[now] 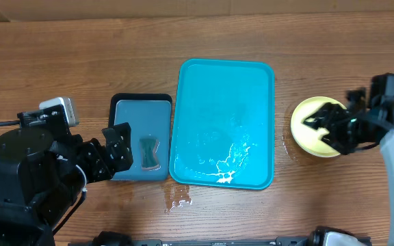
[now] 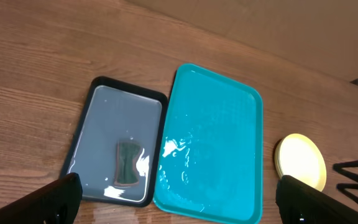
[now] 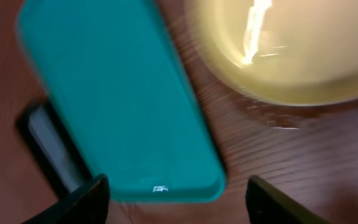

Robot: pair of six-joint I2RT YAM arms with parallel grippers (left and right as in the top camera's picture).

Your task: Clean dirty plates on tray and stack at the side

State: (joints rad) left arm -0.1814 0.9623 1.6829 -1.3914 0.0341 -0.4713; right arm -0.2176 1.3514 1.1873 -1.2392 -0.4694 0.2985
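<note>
Apparently we are close to the end of the job: the tray (image 1: 204,89) carries no plate at all, only a film of water and some white suds near its front edge. The plates (image 1: 303,130) sit as a pile on the bench (image 1: 60,55) just beside the tray's right side, apart from it. We see a yellow-green plate on top with a clean, glossy face, and we cannot tell how many lie beneath it. Our right pincer (image 1: 320,128) hangs over that pile with its fingers spread wide and nothing between them, so we judge the top plate to be set down and released. Whether the fingers touch the rim we cannot tell. Our left pincer (image 1: 118,147) is also wide and empty, hovering at the left edge of the small dark tray (image 1: 141,109), where the sponge (image 1: 148,152) lies in shallow water. What is left, as we read it, is little: drawing the right arm clear of the pile. A puddle (image 1: 178,198) lies on the bench in front of the tray.
</note>
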